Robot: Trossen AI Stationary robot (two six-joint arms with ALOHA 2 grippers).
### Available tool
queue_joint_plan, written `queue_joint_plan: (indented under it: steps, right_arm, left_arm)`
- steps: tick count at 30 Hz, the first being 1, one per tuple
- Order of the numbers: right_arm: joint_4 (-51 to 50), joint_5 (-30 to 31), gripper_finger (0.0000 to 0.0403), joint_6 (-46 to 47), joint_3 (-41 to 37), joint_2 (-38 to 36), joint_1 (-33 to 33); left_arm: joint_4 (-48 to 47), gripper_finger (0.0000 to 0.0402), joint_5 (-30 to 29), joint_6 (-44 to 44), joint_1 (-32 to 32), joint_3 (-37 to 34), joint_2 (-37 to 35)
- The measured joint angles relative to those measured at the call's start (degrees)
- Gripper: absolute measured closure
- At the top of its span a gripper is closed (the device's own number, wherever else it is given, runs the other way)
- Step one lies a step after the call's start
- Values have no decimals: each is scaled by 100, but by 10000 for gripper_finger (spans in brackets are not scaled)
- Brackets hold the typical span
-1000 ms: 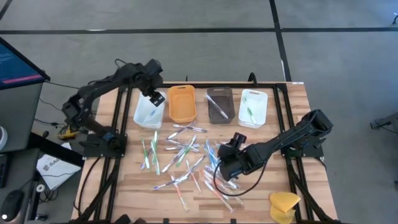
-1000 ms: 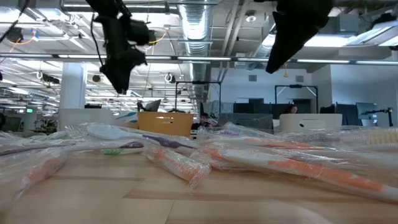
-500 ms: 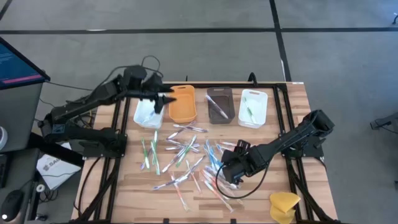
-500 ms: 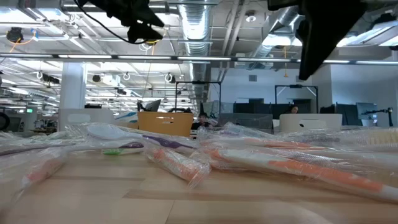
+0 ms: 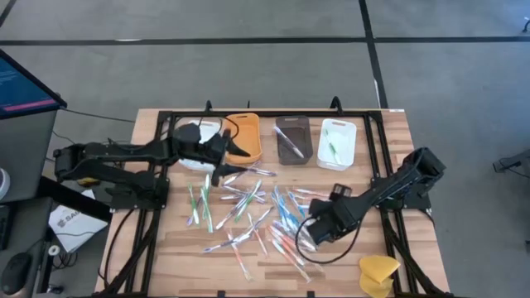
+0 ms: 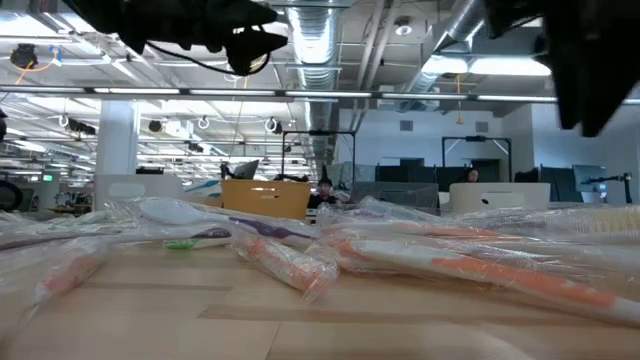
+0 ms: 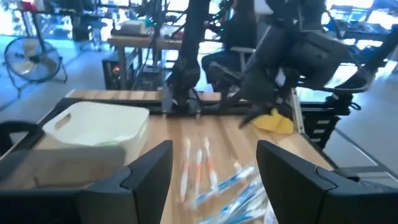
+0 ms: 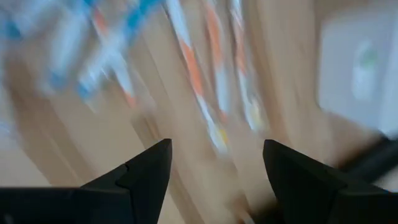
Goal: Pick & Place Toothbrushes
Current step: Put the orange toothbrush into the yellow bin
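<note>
The left claw (image 5: 225, 157) hangs with its two dark fingers (image 7: 148, 167) spread apart and nothing between them, over the table (image 5: 174, 240) at the near edge of the orange tray (image 5: 245, 136) and just beside the white tray (image 5: 195, 146) at the row's left end. Its arm stretches low and flat from the table's left side. In the left wrist view the gap between the fingers frames bare wood and a few wrapped toothbrushes (image 7: 200, 163). The right claw (image 5: 317, 229) is also wide open and empty, its fingers (image 8: 146, 171) spread over the right part of the heap, where orange-handled and blue-handled brushes lie under it. Its arm slants down from the table's right edge. The toothbrushes (image 5: 248, 207) lie scattered in clear wrappers across the middle of the table, green ones toward the left, blue and pink ones toward the right. They fill the foreground of the low view (image 6: 420, 250). Behind them stand four trays in a row: the white one, the orange one, a brown tray (image 5: 291, 139) holding a pale brush, and a second white tray (image 5: 337, 144) holding a green one. A yellow sponge (image 5: 379, 271) sits at the table's front right corner, well apart from the heap.
</note>
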Motion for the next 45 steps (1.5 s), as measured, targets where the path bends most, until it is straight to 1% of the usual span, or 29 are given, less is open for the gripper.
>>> queue_joint_plan:
  steps: [4, 7, 9, 12, 14, 17, 20, 22, 24, 26, 28, 30, 32, 37, 42, 45]
  right_arm:
    - [-997, -18, 155, 383, -5, -1, 90]
    - [-789, -175, 155, 319, -226, -140, -13]
    - [-979, -208, 155, 463, -370, -305, -31]
    - [-886, -384, 155, 480, -906, -540, 24]
    - [-911, -517, 155, 565, -1256, -877, 92]
    - [-939, -700, 155, 1229, -1927, -1439, 324]
    - [-815, -1043, 155, 2411, -2416, -2221, 526]
    - [-356, -1132, 155, 3067, -2606, -2740, 718]
    - [443, -1015, 155, 3316, -2786, -3198, 920]
    - [1264, -676, 155, 3236, -2970, -3577, 1104]
    - [1924, -338, 154, 2821, -3128, -3796, 1211]
    - [2438, -181, 154, 2251, -3298, -3847, 1268]
    - [2610, -137, 154, 1855, -3381, -3826, 1305]
    - [3097, -121, 154, 1798, -3542, -3456, 1327]
    - [3522, -125, 154, 2155, -3606, -2889, 1219]
    - [3596, -126, 154, 1857, -3607, -2481, 1056]
  left_arm:
    - [-27, 175, -27, -16, -103, -182, 4]
    - [-32, 175, -38, -12, -196, -274, 4]
    - [-19, 175, -38, -8, -237, -304, 4]
    - [8, 175, -35, -5, -256, -338, 4]
    - [15, 175, -38, -18, -288, -387, 4]
    - [8, 175, -39, -6, -328, -508, 4]
    - [13, 175, -37, -5, -351, -621, 4]
    - [13, 175, -35, -5, -352, -653, 4]
    - [29, 175, -36, -3, -352, -667, 4]
    - [41, 175, -36, -3, -352, -672, 4]
    - [77, 175, -35, -3, -352, -671, 4]
    - [77, 175, -36, -3, -352, -670, 4]
    - [78, 175, -35, -3, -352, -672, 4]
    - [80, 175, -35, -3, -352, -670, 4]
    - [85, 175, -35, -3, -391, -670, 4]
    - [99, 175, -35, -1, -469, -670, 4]
